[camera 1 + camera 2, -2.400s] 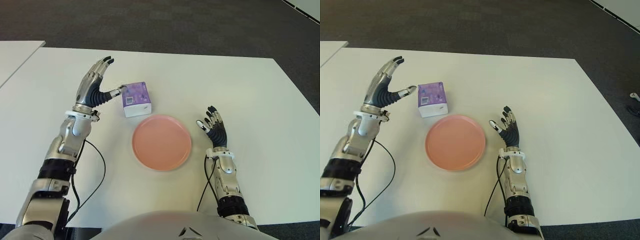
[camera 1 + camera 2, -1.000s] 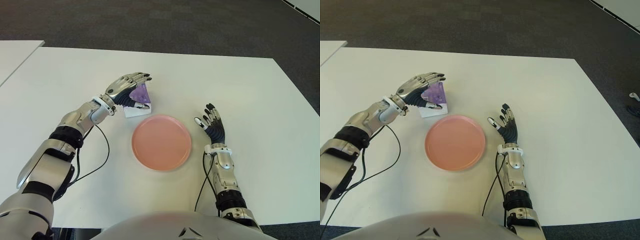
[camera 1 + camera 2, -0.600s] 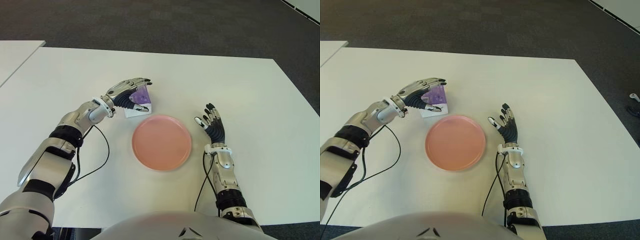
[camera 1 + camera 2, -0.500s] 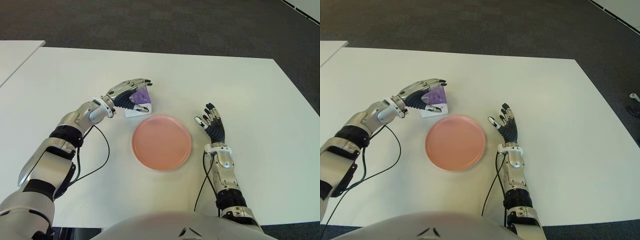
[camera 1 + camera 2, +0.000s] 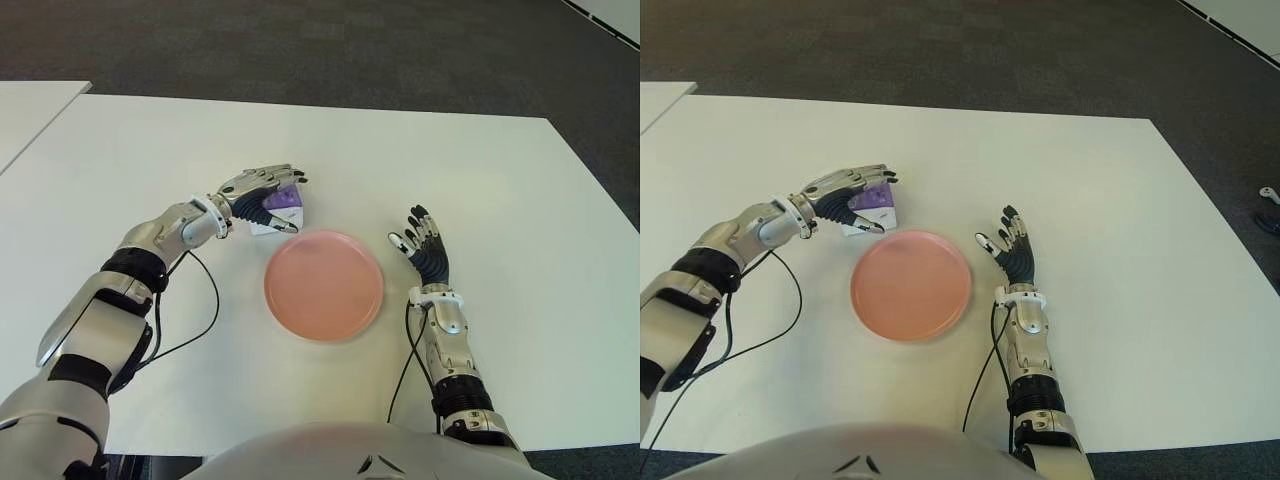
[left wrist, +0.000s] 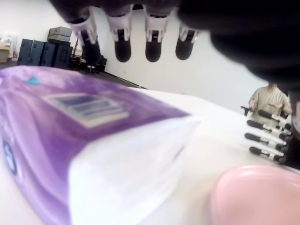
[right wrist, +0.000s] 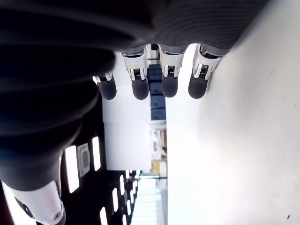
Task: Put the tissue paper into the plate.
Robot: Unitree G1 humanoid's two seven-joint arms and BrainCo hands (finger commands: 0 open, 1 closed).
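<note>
I see the left hand (image 5: pixel 258 190) arched over the tissue pack (image 5: pixel 281 206), fingers (image 6: pixel 123 50) curved above it without clearly gripping (pack sits on the counter (image 5: pixel 480 180), just beside the plate (image 5: pixel 323 285)). Right hand (image 5: pixel 425 250) shows right of the plate, fingers spread, holding nothing.

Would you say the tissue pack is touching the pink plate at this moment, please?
Apart. In the left eye view a strip of white table separates the tissue pack, under the left hand, from the plate. The left wrist view shows the same gap.
</note>
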